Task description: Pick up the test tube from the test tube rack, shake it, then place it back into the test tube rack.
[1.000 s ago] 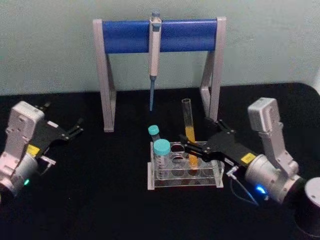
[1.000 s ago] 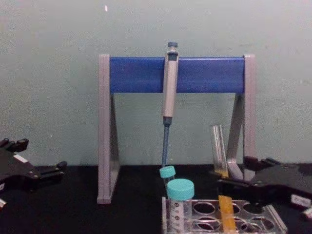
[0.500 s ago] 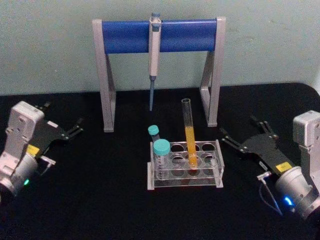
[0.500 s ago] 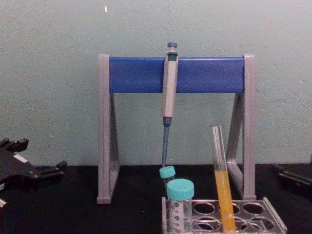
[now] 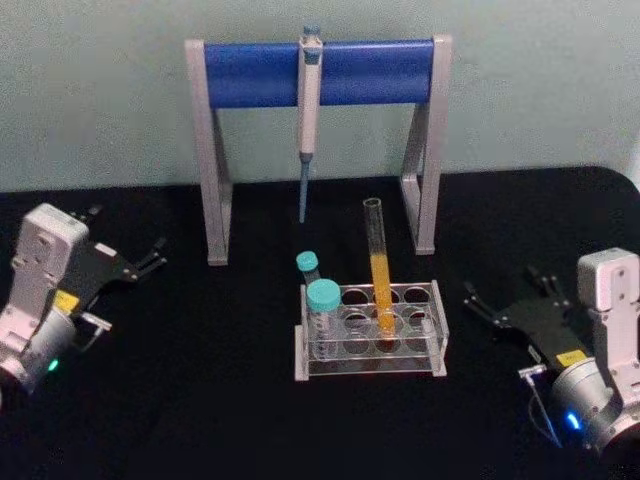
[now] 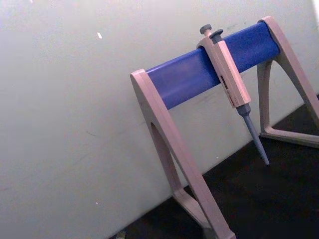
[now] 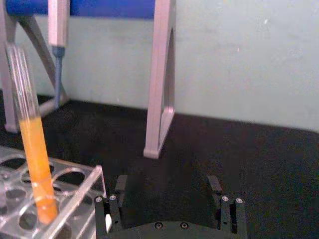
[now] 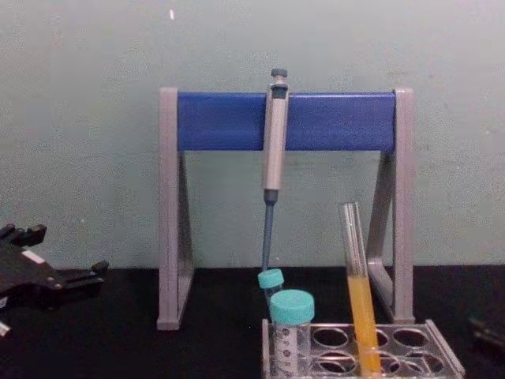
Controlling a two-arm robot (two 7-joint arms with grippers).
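The right gripper [image 5: 505, 300] has backed away, fingers spread, to three o'clock of the test tube rack [image 5: 370, 350]. The test tube [image 5: 379, 275] stands there. At nine o'clock, the left gripper [image 5: 150, 255] sits spread.

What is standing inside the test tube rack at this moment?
In the test tube rack: the test tube with orange liquid, leaning slightly, and two teal-capped vials at its left end. Other holes look empty. The tube's bottom is blurred by the plastic.

Left arm [image 5: 40, 290]: pale grey housing, black gripper [image 5: 150, 255], yellow label, green light, thin cable. Right arm [image 5: 605, 340]: grey housing, black gripper [image 5: 510, 292], yellow label, blue light, silver screws at fingers [image 7: 227, 209].
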